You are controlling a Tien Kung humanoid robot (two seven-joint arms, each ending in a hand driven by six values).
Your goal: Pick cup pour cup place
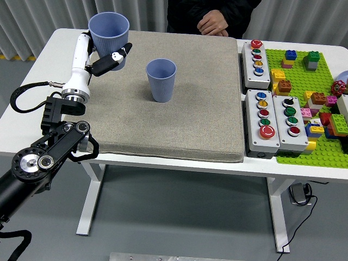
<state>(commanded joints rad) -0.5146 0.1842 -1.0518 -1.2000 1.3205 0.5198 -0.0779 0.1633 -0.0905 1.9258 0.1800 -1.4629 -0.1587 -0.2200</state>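
Note:
My left hand [106, 58] is shut on a blue cup [109, 33], holding it upright over the far left part of the grey mat [163, 119]. The black fingers [115, 58] wrap the cup's lower side. A second blue cup [161, 79] stands upright near the mat's middle, to the right of the held one and apart from it. My left arm [49, 147] comes in from the lower left. The right hand is out of view.
A person's hand [213, 24] rests at the table's far edge. Three grey button boxes [256, 56] [274, 120] lie right of the mat. A green baseplate [315, 98] with several loose bricks fills the right end of the white table [32, 98].

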